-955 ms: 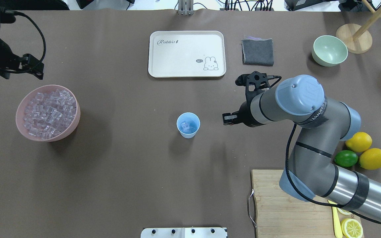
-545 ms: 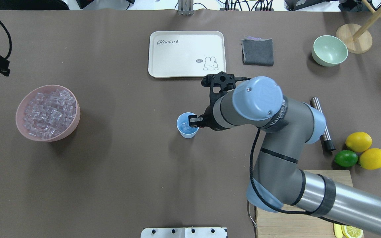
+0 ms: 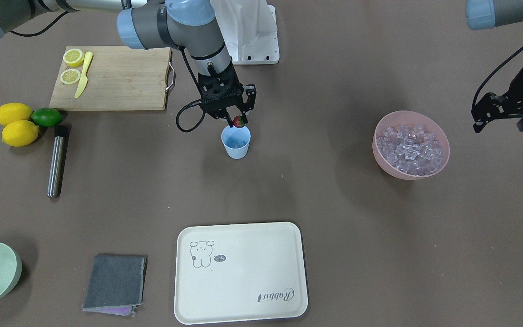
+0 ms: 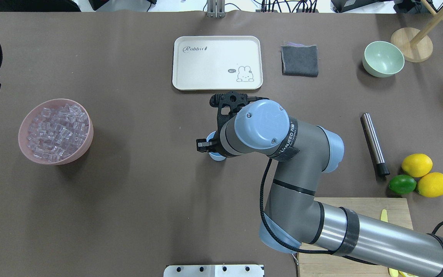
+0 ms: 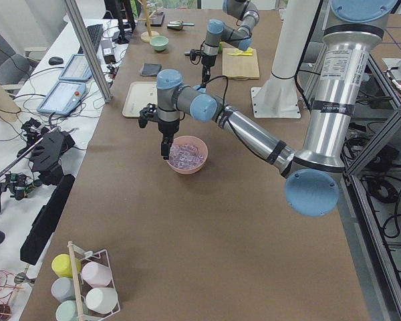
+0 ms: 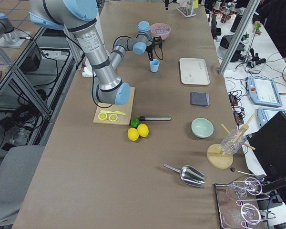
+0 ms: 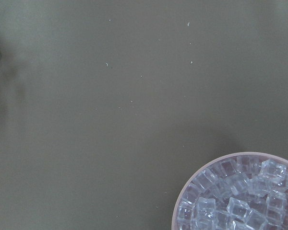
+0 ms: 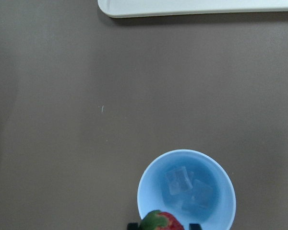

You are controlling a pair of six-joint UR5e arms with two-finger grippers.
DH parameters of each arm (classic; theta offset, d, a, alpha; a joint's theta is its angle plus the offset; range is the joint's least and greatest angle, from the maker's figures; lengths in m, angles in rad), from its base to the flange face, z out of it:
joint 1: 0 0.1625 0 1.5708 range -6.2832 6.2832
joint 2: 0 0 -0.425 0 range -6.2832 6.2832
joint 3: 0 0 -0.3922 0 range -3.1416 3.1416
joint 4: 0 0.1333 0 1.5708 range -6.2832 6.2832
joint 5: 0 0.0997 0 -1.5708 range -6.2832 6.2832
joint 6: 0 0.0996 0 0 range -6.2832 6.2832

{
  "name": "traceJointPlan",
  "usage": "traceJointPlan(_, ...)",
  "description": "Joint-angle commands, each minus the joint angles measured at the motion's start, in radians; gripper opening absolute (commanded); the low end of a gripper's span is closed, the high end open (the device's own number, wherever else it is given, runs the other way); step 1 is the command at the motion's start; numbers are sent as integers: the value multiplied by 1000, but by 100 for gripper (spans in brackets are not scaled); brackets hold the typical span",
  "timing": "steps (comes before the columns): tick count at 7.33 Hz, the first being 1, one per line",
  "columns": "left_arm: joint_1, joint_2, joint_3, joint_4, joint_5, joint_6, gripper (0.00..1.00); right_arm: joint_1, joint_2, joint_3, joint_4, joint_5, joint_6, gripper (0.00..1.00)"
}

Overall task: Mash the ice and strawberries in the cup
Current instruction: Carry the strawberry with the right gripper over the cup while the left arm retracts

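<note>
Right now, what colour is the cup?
The cup is light blue, clearest in the right wrist-mounted view.

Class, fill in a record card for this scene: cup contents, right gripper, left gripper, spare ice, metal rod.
cup contents: a few ice cubes in the blue cup
right gripper: shut on the strawberry, just above the cup's rim
left gripper: raised near the pink bowl; wide open
spare ice: heaped in the pink bowl
metal rod: lying beside the lemons
</note>
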Motion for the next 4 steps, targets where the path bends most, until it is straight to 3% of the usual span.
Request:
traceJointPlan(1,0,8,-2,-2,0,0,98,1,10,-16,5,-13,-4,0)
traceJointPlan(2,0,8,0,-2,0,0,98,1,18,-31,7,-22,2,0)
traceJointPlan(3,0,8,0,-3,0,0,98,1,18,-33,7,-24,8,32)
traceJointPlan(4,0,8,-1,-3,0,0,98,1,16,-35,-4,-36,10,90)
